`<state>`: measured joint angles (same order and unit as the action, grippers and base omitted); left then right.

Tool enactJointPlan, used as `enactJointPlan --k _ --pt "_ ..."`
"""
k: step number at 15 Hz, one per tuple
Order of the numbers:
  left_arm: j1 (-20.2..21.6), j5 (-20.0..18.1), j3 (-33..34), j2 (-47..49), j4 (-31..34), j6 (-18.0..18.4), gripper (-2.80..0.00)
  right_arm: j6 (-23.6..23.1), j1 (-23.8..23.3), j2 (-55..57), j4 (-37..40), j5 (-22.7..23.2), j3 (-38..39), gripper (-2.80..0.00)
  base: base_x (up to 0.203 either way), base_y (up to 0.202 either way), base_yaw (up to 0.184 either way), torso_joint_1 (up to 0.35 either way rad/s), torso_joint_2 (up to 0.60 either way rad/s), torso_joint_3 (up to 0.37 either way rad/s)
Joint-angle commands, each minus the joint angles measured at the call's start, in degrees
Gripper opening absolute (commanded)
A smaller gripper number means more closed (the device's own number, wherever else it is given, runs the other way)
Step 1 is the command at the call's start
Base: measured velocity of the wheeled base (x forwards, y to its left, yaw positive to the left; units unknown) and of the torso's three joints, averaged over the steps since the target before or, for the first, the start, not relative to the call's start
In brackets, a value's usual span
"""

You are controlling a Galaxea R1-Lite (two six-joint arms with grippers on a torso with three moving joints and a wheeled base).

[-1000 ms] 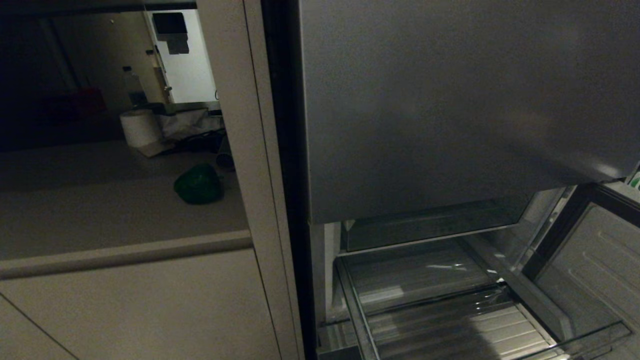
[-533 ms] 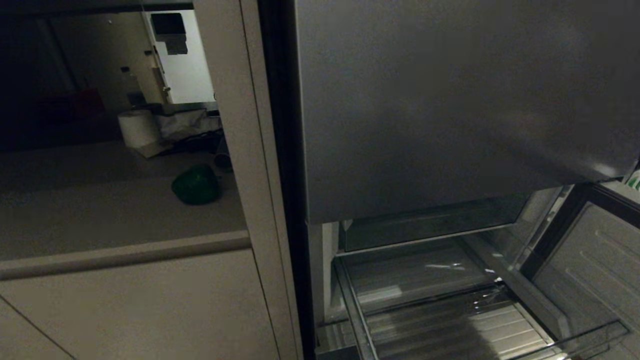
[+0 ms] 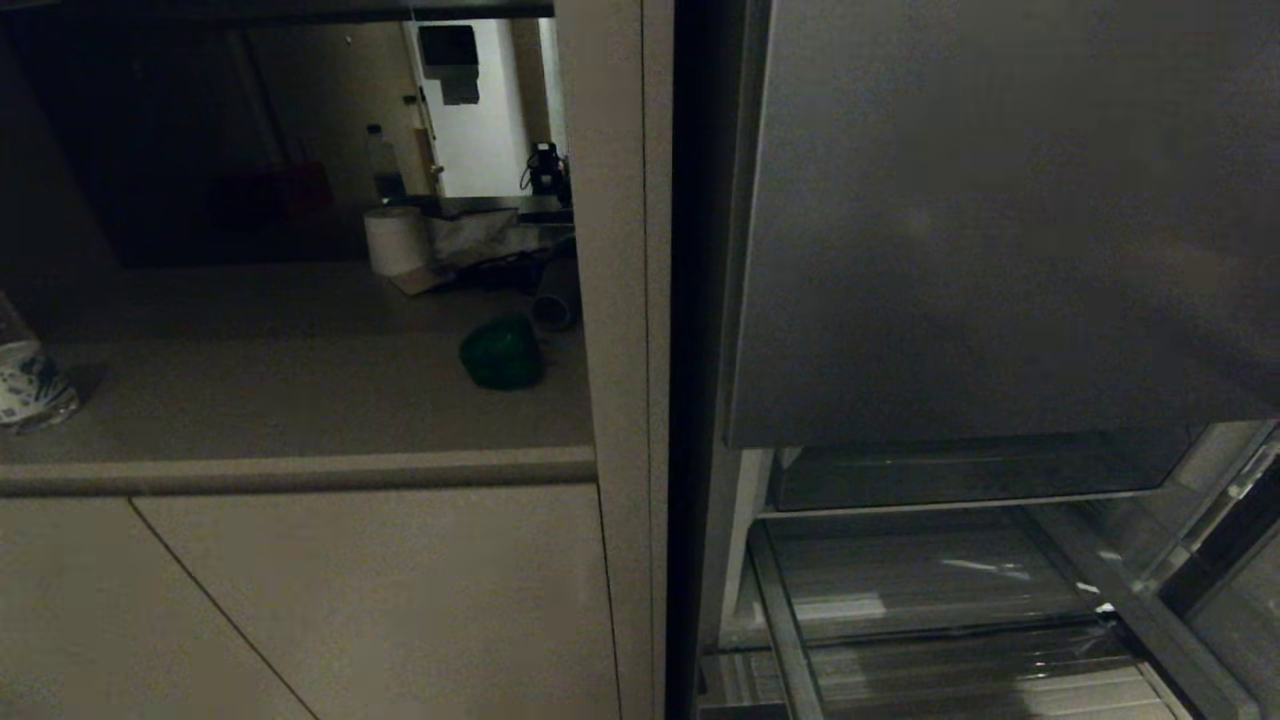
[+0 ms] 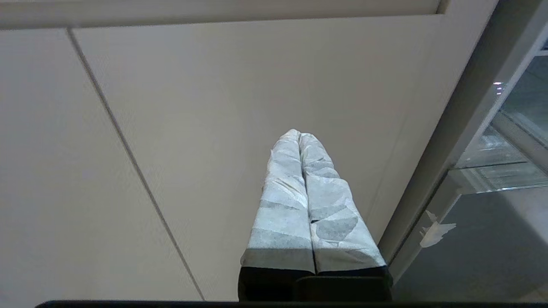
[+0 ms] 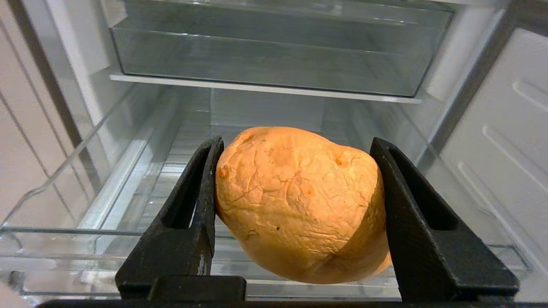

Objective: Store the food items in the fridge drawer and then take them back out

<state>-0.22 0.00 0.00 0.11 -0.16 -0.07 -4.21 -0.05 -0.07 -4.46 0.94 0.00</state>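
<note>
My right gripper [image 5: 296, 143] is shut on the tan potato [image 5: 299, 201], its black fingers pressed against both sides. Behind the potato lies the pulled-out fridge drawer [image 5: 85, 171], a clear bin with nothing in it. In the head view the drawer's clear rim [image 3: 785, 610] shows at the lower right, below the grey door. The green bell pepper [image 3: 502, 353] sits on the beige counter [image 3: 300, 400], to the left of the fridge. My left gripper [image 4: 298, 136] is shut and empty, its taped fingers pointing at a beige cupboard door. Neither arm shows in the head view.
A clear water bottle [image 3: 25, 385] stands at the counter's left edge and a white paper roll [image 3: 397, 240] at its back. A tall grey door panel [image 3: 1000, 220] hangs over the drawer. Another clear bin [image 5: 265, 60] sits above it. A grey panel with one tape scrap [image 4: 436, 229] is beside my left gripper.
The whole head view has shifted to the right, so the camera has turned left; the water bottle has come into view at the left edge. Nothing in the scene itself has moved.
</note>
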Motion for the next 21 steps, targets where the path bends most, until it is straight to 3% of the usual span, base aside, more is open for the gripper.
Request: enactJointPlan --k 1,7,21 --pt "0.0 0.0 0.0 0.1 0.0 0.0 -2.80 0.1 0.0 0.0 0.0 0.0 1.8 -2.80 0.000 0.000 0.000 0.000 0.00 0.000" --pt "0.0 0.0 0.0 0.1 0.0 0.0 -2.80 0.1 0.0 0.0 0.0 0.0 1.8 -2.80 -0.001 0.025 -0.001 0.001 0.00 0.001" --pt "0.0 0.0 0.0 0.1 0.0 0.0 -2.80 0.0 0.0 0.0 0.0 0.3 1.8 -2.80 0.000 0.193 -0.002 0.002 0.00 0.002"
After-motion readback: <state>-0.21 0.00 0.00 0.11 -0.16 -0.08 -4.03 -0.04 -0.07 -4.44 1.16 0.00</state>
